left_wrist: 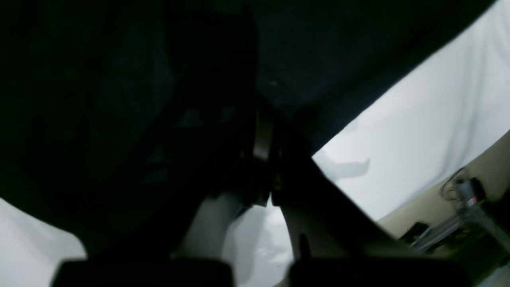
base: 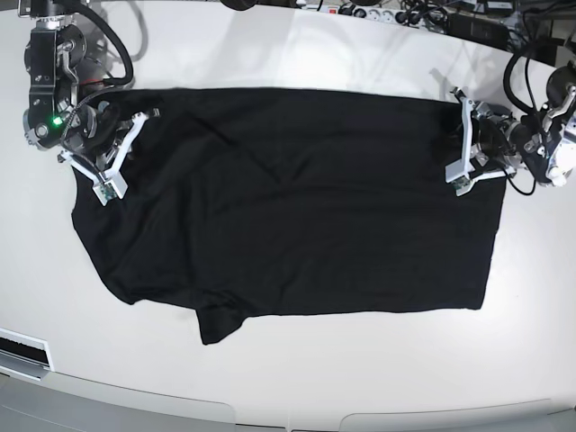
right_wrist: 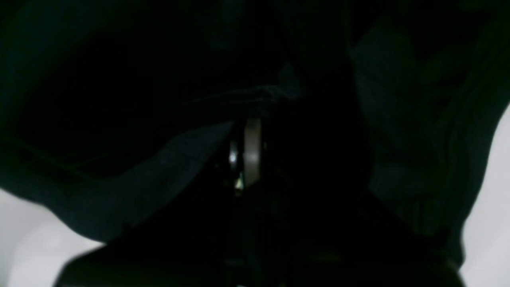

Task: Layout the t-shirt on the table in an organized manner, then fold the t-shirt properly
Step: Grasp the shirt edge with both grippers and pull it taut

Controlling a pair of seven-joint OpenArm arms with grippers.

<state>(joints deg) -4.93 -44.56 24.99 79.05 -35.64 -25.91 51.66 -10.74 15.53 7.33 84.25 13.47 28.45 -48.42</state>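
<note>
The t-shirt [base: 297, 202] lies spread across the middle of the white desk [base: 297, 387]. At the shirt's left edge in the base view, the right gripper [base: 115, 171] is clamped on its fabric; at the opposite edge, the left gripper [base: 462, 148] pinches cloth too.

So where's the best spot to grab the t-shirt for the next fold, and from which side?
Probably the far hem of the t-shirt, at its two outer corners, from the table's far edge. The left gripper and right gripper are already shut there, and that edge lies straight.
</note>
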